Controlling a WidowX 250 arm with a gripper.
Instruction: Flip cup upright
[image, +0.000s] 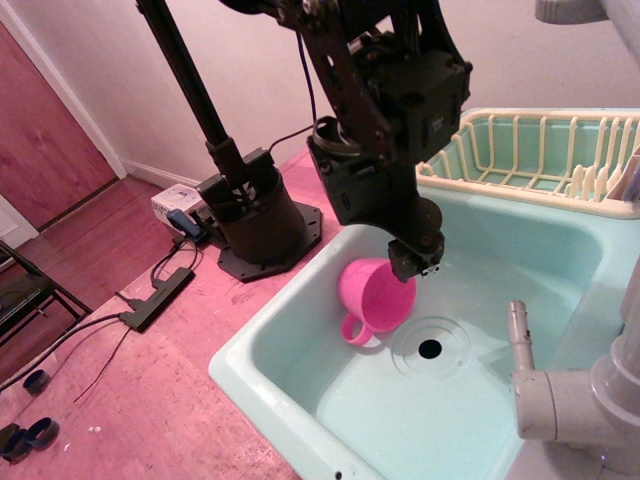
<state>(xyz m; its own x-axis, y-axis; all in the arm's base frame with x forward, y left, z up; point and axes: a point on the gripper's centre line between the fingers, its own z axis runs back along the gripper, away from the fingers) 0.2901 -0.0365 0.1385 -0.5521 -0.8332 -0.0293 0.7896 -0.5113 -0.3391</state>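
Note:
The pink cup (373, 298) is in the mint-green sink (300, 330), left of the drain. Its mouth faces right and toward the camera, and its loop handle (357, 331) points to the lower left. My black gripper (416, 264) reaches down from above with its tip at the right side of the cup's rim. The fingers are dark and seen end-on, but they are open and do not pinch the rim.
The drain hole (430, 348) lies just right of the cup. A grey faucet (560, 395) stands at the front right. A cream dish rack (540, 155) sits behind the sink. The arm's base (255, 220) stands on the pink counter to the left.

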